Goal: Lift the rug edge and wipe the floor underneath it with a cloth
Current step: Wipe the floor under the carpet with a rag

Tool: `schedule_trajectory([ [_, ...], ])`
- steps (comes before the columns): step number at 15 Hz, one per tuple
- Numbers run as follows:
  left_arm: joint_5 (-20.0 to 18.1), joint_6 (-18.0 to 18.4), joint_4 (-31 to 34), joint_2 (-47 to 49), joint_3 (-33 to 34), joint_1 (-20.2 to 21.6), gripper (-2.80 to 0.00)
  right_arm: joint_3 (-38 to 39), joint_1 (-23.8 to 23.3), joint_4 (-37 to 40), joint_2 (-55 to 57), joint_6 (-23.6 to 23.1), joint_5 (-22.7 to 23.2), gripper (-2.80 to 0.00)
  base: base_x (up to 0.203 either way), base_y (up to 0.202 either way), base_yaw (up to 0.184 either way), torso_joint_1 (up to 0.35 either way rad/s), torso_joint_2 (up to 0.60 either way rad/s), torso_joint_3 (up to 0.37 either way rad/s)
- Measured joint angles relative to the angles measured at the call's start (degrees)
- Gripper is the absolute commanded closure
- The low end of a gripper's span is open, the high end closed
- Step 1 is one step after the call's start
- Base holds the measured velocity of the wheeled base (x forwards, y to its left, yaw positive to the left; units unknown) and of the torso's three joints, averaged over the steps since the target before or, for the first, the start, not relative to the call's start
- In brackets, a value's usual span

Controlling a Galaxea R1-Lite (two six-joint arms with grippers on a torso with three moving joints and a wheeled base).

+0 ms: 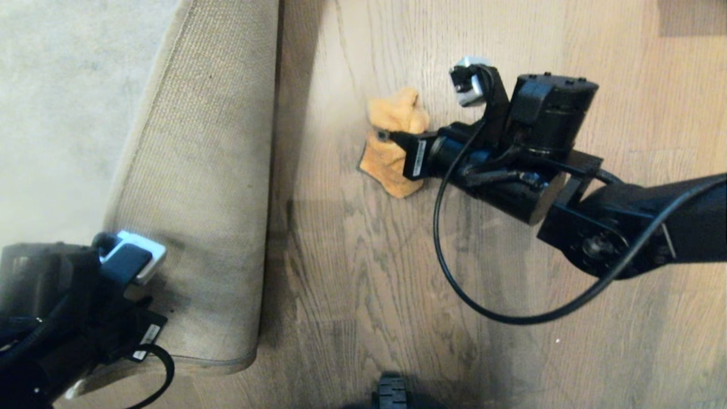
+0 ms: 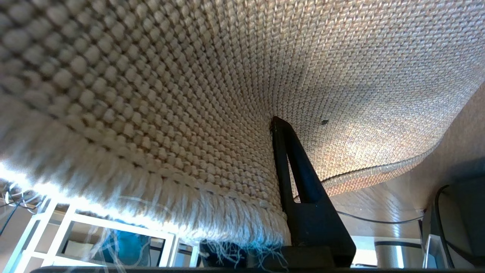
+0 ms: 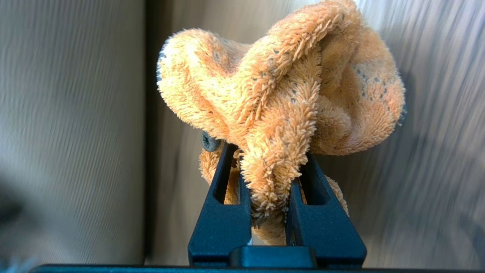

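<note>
The rug edge [image 1: 210, 170] is folded back on the left, its tan woven backing turned up over the pale grey pile [image 1: 57, 113]. My left gripper [image 1: 136, 341] is shut on that edge near its lower corner. In the left wrist view one black finger [image 2: 299, 182] presses against the backing [image 2: 189, 94]; the other finger is hidden behind the fringe. The bared brown wood floor [image 1: 352, 272] lies to the right of the fold. My right gripper [image 1: 392, 147] [image 3: 267, 159] is shut on the orange fuzzy cloth [image 1: 395, 153] [image 3: 280, 87], held low over the floor [image 3: 435, 170].
A black cable [image 1: 454, 272] loops from the right arm over the floor. A dark wheel of the base [image 1: 391, 392] shows at the bottom edge. A darker patch [image 1: 693, 17] sits at the top right. A white frame [image 2: 75, 227] stands beyond the rug fringe.
</note>
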Motion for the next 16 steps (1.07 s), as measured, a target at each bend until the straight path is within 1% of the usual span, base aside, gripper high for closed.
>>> schedule_trajectory([
  [2, 0.00, 0.07, 0.00, -0.02, 0.00, -0.11, 0.00, 9.25, 1.88, -2.97, -3.06, 0.01, 0.05, 0.00, 0.000, 0.000, 0.000, 0.000, 0.00, 0.000],
  [4, 0.07, 0.10, 0.00, -0.05, 0.00, -0.11, 0.00, 17.51, 4.99, -7.74, -4.34, 0.31, 0.05, 0.00, 0.000, 0.000, 0.000, 0.000, 0.00, 0.000],
  [5, 0.09, 0.10, -0.01, -0.07, 0.00, -0.11, 0.00, 20.24, 6.38, -10.61, -3.95, 0.54, 0.06, 0.00, 0.000, 0.000, 0.000, 0.000, 0.00, 0.000],
  [7, 0.16, 0.07, -0.02, -0.13, -0.04, -0.11, 0.00, 22.75, 8.09, -16.16, -1.40, 1.11, 0.09, 0.00, 0.000, 0.000, 0.000, 0.000, 0.00, 0.000],
  [8, 0.17, 0.09, -0.01, -0.13, -0.06, -0.11, 0.00, 22.62, 8.44, -17.51, 0.24, 1.68, 0.11, 0.00, 0.000, 0.000, 0.000, 0.000, 0.00, 0.000],
  [11, 0.19, 0.10, -0.06, -0.13, -0.11, -0.11, 0.00, 18.86, 8.75, -19.12, 5.65, 3.33, 0.11, 0.00, 0.000, 0.000, 0.000, 0.000, 0.00, 0.000],
  [14, 0.28, 0.10, -0.09, -0.22, -0.09, -0.11, 0.00, 12.99, 8.80, -19.96, 11.03, 3.82, 0.13, 0.00, 0.000, 0.000, 0.000, 0.000, 0.00, 0.000],
  [16, 1.31, 0.07, -0.08, -0.24, -0.02, -0.11, 0.00, 8.99, 8.80, -19.51, 13.87, 3.86, 0.09, 0.00, 0.000, 0.000, 0.000, 0.000, 0.00, 0.000],
])
